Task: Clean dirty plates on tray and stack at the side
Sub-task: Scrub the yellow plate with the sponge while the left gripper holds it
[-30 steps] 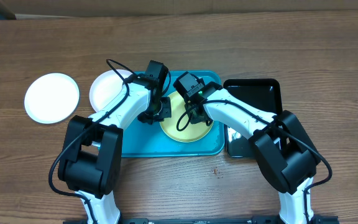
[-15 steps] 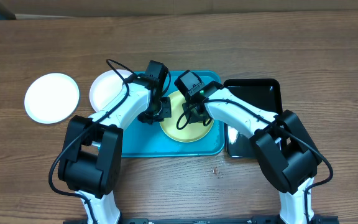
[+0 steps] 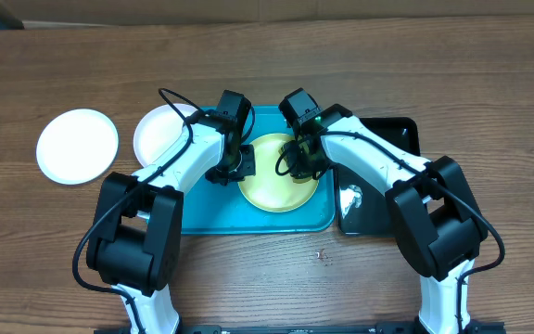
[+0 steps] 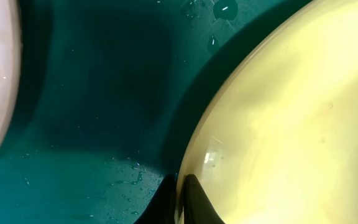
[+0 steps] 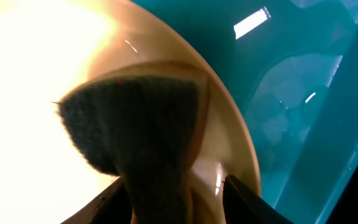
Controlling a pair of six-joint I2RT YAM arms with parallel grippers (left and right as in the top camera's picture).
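My left gripper [image 3: 233,169] pinches the yellow-green plate [image 3: 269,188] at its left rim on the tray [image 3: 202,221]; right gripper [image 5: 173,191] is open around a dark sponge [image 5: 129,124] on its right side.

A brown wood-grain table [image 3: 267,56] is seen carrying a large turquoise rectangular plastic tray [image 3: 221,215] at its middle. A smaller glossy black tray [image 3: 397,130] is set just right of it. Two small round white plates are laid to the left: the outer white plate [image 3: 77,146] well apart, the inner white plate [image 3: 158,134] close by the turquoise rim (its right side is hidden).

Glossy plastic tray [image 3: 202,218], smooth plate [image 3: 267,190], coarse sponge [image 5: 129,124], wood-grain table [image 3: 341,56].
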